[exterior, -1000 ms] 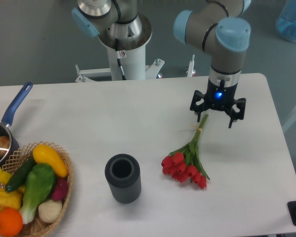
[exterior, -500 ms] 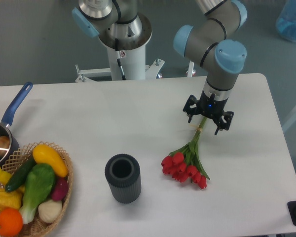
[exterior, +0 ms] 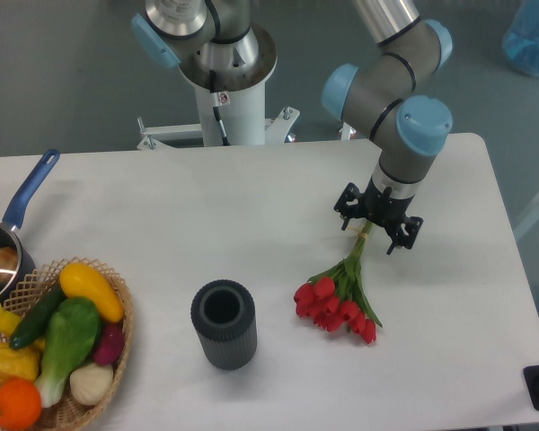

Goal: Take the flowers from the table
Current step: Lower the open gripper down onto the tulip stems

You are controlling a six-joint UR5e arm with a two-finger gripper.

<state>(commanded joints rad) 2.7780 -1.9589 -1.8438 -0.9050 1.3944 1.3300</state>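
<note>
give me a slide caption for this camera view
Open gripper poised over the stems of the flowers lying on the table.

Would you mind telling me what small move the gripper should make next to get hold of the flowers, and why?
Probably lower a little further, then close. The gripper is open, its fingers straddling the stem end of the flowers, which lie flat on the table. The fingertips look slightly above the stems, though the height is hard to judge from this view.

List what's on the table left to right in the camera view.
Saucepan → wicker basket of vegetables → dark ribbed vase → flowers → hand over the stem ends.
</note>
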